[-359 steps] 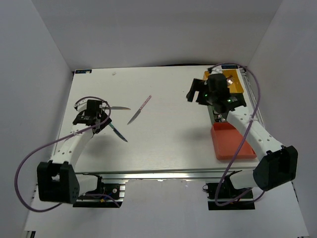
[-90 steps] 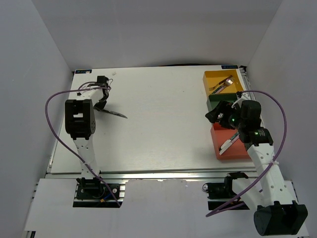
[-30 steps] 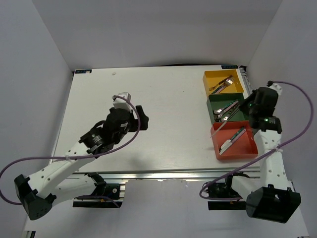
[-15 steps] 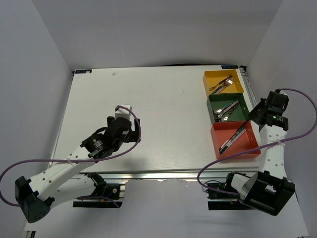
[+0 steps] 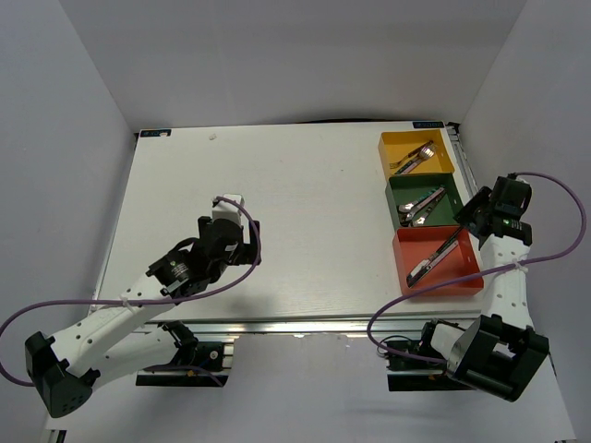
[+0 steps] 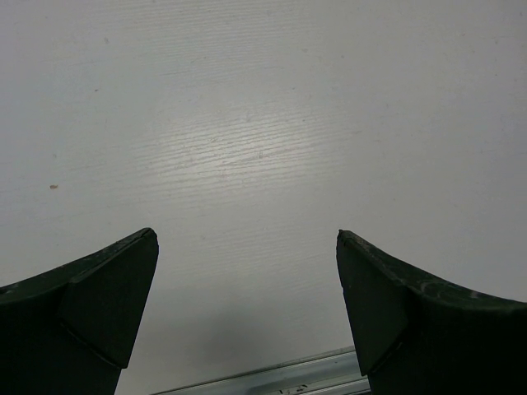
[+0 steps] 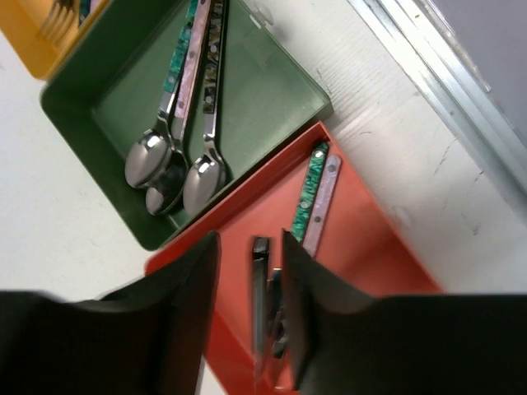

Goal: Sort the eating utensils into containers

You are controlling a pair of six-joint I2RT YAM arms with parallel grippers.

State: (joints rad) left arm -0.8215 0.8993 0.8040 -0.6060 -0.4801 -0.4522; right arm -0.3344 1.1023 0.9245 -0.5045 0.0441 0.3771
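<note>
The left claw (image 6: pixel 247 255) gapes wide over bare table (image 6: pixel 247 123), holding nothing. The right claw (image 7: pixel 251 313) hangs narrowly parted and empty. Knives (image 7: pixel 310 197) lie in the red-orange bin (image 7: pixel 362 247) directly beneath it, and spoons (image 7: pixel 203 183) in the green bin (image 7: pixel 255 90) just ahead of its tips.

Bright, even overhead light; faint shadows; sheen on table (image 6: pixel 239 156).

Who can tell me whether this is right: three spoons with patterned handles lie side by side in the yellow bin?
Not quite. The three spoons with patterned handles lie side by side in the dark green bin, not the yellow one. The right wrist view shows this plainly. In that view the yellow bin shows fork tines and parts of patterned handles.
</note>
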